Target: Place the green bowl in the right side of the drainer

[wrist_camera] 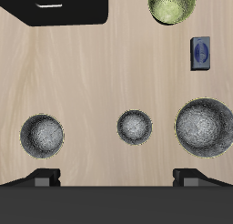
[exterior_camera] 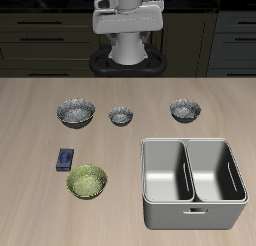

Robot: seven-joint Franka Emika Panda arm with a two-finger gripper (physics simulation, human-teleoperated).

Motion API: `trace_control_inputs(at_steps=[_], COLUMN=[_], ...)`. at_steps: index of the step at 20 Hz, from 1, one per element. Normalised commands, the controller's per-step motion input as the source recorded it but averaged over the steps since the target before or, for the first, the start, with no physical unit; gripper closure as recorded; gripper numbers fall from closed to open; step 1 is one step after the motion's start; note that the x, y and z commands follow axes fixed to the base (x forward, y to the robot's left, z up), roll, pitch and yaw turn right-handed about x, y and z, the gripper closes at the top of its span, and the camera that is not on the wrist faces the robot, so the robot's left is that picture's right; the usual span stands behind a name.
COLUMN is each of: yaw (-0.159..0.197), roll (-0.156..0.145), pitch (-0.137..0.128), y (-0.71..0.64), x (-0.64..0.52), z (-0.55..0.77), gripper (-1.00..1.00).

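Green bowl (exterior_camera: 87, 181) on wood table (exterior_camera: 40, 205), well apart from drainer (exterior_camera: 192, 212), gripper (wrist_camera: 116, 178) finger gap unclear

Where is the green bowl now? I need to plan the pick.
The green bowl sits near the table's front edge, beside the small blue object, apart from the drainer.

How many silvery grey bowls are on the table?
3, in a row at the back: a big grey bowl behind the green bowl, the small one in the middle, and one behind the drainer.

Green bowl (exterior_camera: 87, 181) near the table's front edge, well apart from the drainer (exterior_camera: 193, 182) (both compartments bare).
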Motion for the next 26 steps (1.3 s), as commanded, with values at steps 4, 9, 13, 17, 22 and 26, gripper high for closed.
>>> trace_control_inputs(at_steps=[4, 9, 13, 17, 22, 26], yaw=[0.005, -0.02, -0.008, -0.011, 0.011, 0.035], roll=[0.029, -0.004, 0.012, -0.035, 0.025, 0.064], pitch=[0.003, -0.001, -0.017, -0.011, 0.006, 0.031], y=[-0.27, -0.37, -0.35, -0.42, -0.31, -0.33], x=[0.22, 0.31, 0.37, 0.31, 0.27, 0.3], z=[0.1, 0.1, 0.09, 0.07, 0.06, 0.08], gripper=[-1.0, -1.0, -1.0, -1.0, -1.0, -1.0])
